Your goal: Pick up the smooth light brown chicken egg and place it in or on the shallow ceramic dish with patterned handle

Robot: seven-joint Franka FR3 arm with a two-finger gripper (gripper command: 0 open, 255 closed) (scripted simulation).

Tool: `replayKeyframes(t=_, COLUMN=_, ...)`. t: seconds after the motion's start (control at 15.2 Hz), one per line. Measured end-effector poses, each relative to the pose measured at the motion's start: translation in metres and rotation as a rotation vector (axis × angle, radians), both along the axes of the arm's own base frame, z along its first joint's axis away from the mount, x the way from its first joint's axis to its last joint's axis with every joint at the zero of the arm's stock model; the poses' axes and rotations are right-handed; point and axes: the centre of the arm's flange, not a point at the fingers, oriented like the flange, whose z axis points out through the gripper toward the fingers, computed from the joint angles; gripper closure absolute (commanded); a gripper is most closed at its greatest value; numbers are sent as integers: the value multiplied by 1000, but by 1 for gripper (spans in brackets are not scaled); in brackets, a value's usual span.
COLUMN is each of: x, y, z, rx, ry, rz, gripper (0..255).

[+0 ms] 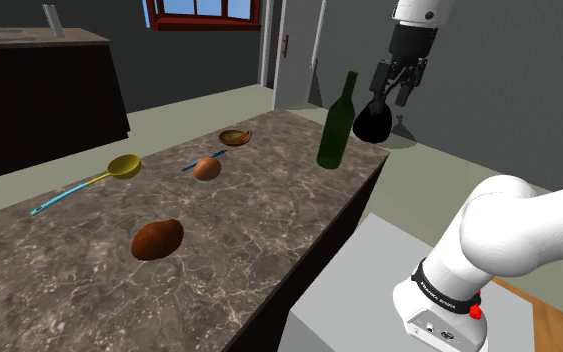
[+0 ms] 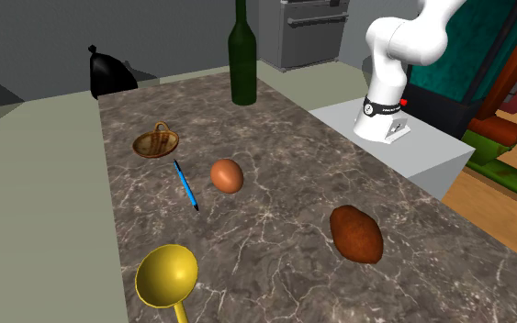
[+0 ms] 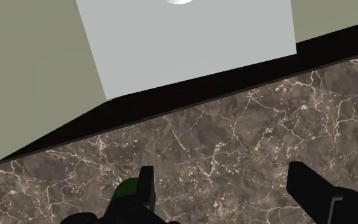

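Brown egg (image 1: 206,168) lay well apart, about eight o'clock from my gripper (image 1: 394,96) in the shoulder view; fingers (image 3: 317,191) spread, empty.

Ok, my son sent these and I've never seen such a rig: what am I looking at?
This is a simulator's drawing of a white robot arm on a grey box. One camera looks over its shoulder, one looks back at it along the dark marbled counter, one sits on the hand. Its black claw hangs open, holding nothing, high up near the tall green bottle. Also on the counter: a light brown egg, a small brown handled dish, a blue pen, a yellow ladle, a reddish-brown lump.
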Motion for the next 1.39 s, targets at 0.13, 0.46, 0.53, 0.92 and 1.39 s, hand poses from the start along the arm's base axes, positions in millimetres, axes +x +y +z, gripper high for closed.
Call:
replayKeyframes(t=0.13, x=2, y=3, z=-3, rx=2, ry=-2, rz=-11, gripper=0)
replayKeyframes(t=0.46, x=33, y=40, z=-35, rx=21, ry=-20, rz=-116, gripper=0)
replayKeyframes(t=0.53, x=38, y=47, z=-43, rx=25, ry=-24, rz=-141, gripper=0)
replayKeyframes(t=0.92, x=84, y=87, z=-82, rx=51, ry=-51, rz=-284, gripper=0)
replayKeyframes(t=1.39, x=144, y=128, z=-129, rx=82, ry=-81, rz=-453, gripper=0)
